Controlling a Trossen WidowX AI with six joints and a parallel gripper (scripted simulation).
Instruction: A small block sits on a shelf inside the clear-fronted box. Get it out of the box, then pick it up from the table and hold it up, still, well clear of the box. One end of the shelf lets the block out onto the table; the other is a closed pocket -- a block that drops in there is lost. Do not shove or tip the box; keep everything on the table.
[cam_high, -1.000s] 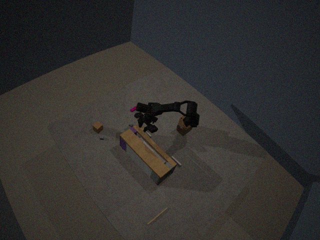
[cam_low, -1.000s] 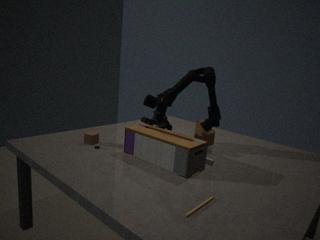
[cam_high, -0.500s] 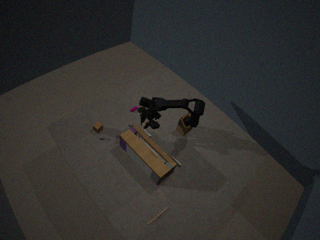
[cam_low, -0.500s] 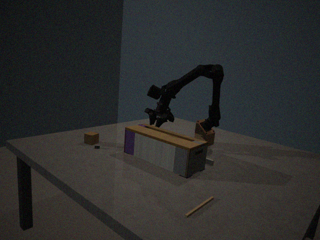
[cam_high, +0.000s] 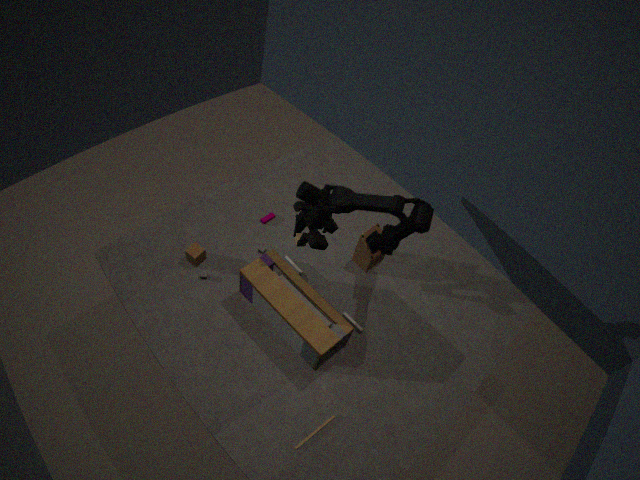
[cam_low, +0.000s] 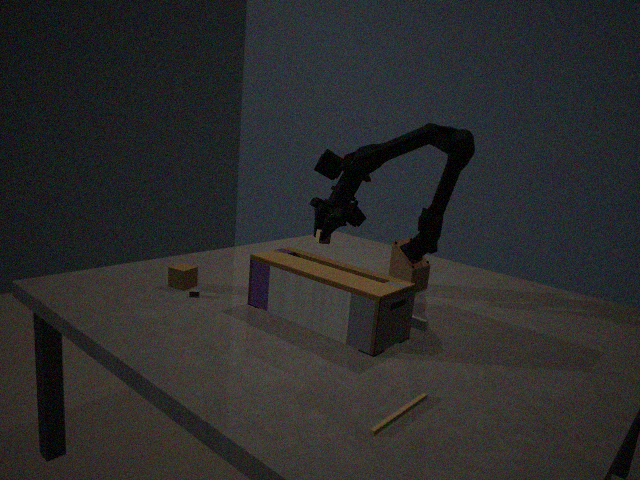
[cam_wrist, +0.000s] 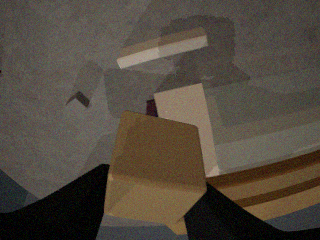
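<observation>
My gripper (cam_high: 306, 239) (cam_low: 322, 237) (cam_wrist: 146, 176) is shut on a small tan block. The block (cam_high: 298, 238) (cam_low: 318, 236) (cam_wrist: 155, 155) sits between the fingertips, in the air. In the exterior view it shows above the height of the box's top, on the far side near the purple end. The box (cam_high: 289, 302) (cam_low: 310, 294) stands upright on the table, with a wooden slotted top and a clear front. It also shows at the lower right of the wrist view (cam_wrist: 265, 187). The exact gap between block and box is hard to tell.
A wooden cube (cam_high: 195, 254) (cam_low: 183, 276) and a small dark piece (cam_high: 203, 276) (cam_low: 193, 294) lie beyond the purple end. A magenta piece (cam_high: 267, 218) lies behind. Pale bars (cam_high: 293, 264) (cam_high: 353, 322) (cam_wrist: 162, 52) lie along the box's rear. A thin stick (cam_high: 315, 432) (cam_low: 399, 413) lies in front.
</observation>
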